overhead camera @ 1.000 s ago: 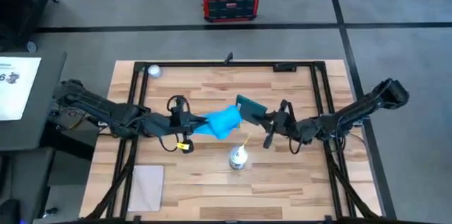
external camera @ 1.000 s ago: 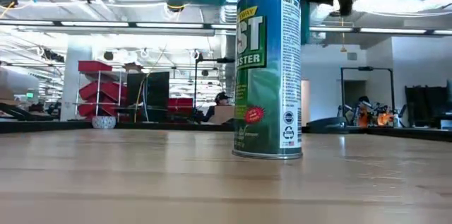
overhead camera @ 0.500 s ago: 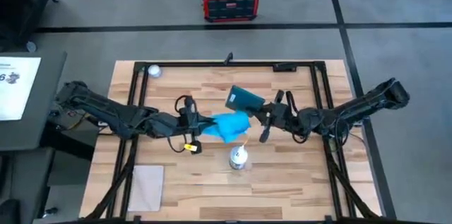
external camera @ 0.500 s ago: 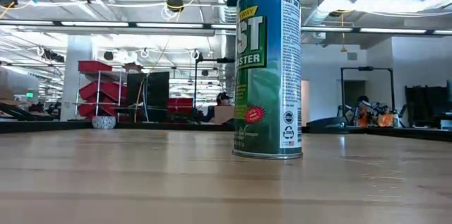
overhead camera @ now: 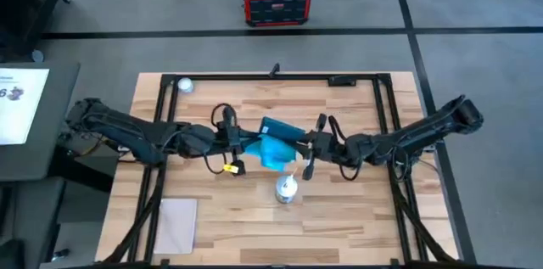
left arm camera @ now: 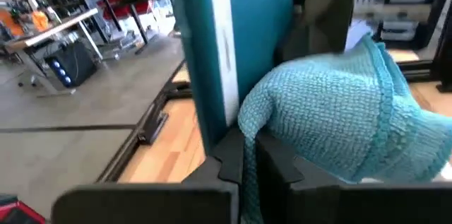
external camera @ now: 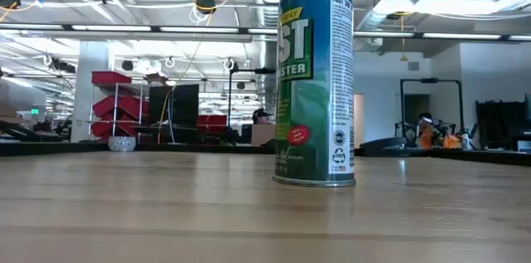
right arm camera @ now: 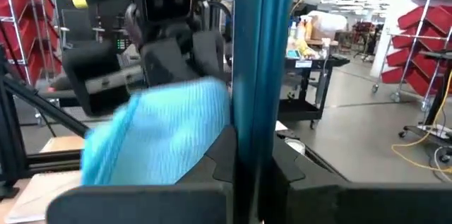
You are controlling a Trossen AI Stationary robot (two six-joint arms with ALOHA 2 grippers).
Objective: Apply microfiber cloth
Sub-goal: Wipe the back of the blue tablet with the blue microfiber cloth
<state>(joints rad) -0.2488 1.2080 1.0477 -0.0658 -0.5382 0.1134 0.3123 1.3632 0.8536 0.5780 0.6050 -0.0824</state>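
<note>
While the left pincer (overhead camera: 246,143) grips the microfiber cloth (overhead camera: 273,152) against the tablet (overhead camera: 280,129) clamped by the right pincer (overhead camera: 301,143), wiping seems underway.

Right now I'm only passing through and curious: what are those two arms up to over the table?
The left gripper is shut on a microfiber cloth, holding it up against a dark tablet that the right gripper is shut on. Both are in the air above the middle of the wooden table. A duster spray can stands upright on the table just in front of them, untouched.
</note>
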